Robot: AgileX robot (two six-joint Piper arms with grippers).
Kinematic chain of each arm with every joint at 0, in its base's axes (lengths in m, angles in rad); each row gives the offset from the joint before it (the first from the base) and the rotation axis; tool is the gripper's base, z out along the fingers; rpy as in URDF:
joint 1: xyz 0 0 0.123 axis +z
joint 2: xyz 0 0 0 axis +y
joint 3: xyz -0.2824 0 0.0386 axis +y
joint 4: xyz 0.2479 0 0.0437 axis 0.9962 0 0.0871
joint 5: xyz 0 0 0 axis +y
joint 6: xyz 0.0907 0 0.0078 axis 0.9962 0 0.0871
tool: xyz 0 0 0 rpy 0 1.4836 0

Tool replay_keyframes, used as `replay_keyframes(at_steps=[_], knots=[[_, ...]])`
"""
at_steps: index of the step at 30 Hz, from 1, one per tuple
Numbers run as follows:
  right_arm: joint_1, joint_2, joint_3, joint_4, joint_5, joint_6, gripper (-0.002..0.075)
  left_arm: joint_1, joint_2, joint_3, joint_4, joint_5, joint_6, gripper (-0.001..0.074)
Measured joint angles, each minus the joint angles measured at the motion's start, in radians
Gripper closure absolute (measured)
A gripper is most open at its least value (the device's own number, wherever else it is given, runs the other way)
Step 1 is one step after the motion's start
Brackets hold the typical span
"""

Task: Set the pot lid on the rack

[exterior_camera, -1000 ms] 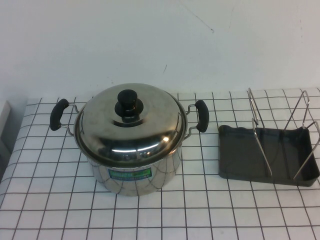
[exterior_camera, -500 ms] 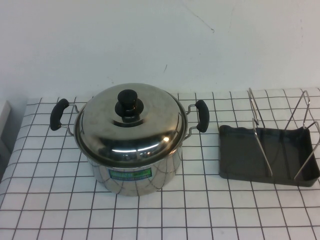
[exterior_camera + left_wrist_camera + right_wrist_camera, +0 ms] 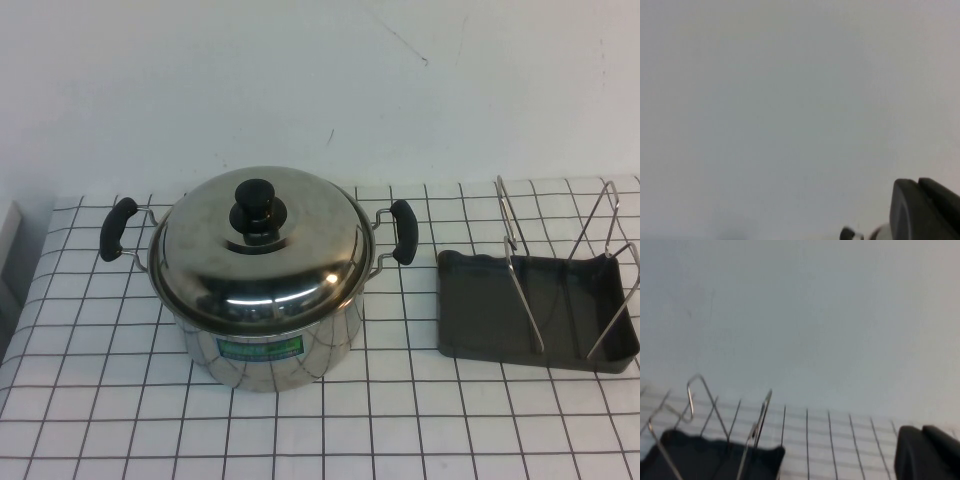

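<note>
The pot lid [image 3: 262, 252], shiny steel with a black knob [image 3: 255, 205], sits closed on the steel pot [image 3: 290, 345] at the table's left-middle. The rack [image 3: 480, 315], a dark grey tray with upright wire loops [image 3: 525, 290], stands to the pot's right; it also shows in the right wrist view [image 3: 710, 460]. Neither arm appears in the high view. My left gripper [image 3: 918, 186] shows only as dark tips against the white wall, pressed together and empty. My right gripper [image 3: 921, 432] looks the same, off to the side of the rack.
The pot has two black handles [image 3: 117, 228] [image 3: 402, 231]. The table wears a white cloth with a black grid [image 3: 420, 420]. A white wall [image 3: 320, 90] rises behind it. A pale object [image 3: 6, 235] sits at the far left edge.
</note>
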Motion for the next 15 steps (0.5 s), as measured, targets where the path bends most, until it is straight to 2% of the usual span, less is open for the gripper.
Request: replay_keyframes(at_steps=[4, 7, 15], knots=[[0.000, 0.117, 0.000, 0.009, 0.138, -0.055, 0.0729, 0.000, 0.109, -0.070, -0.025, 0.179, 0.030, 0.0738], [0.000, 0.197, 0.000, 0.045, 0.214, -0.150, 0.0729, 0.000, 0.188, -0.113, -0.098, 0.238, 0.058, 0.0738], [0.000, 0.351, 0.000, 0.220, 0.278, -0.400, 0.0729, 0.000, 0.478, -0.280, -0.454, 0.366, 0.372, 0.0738]])
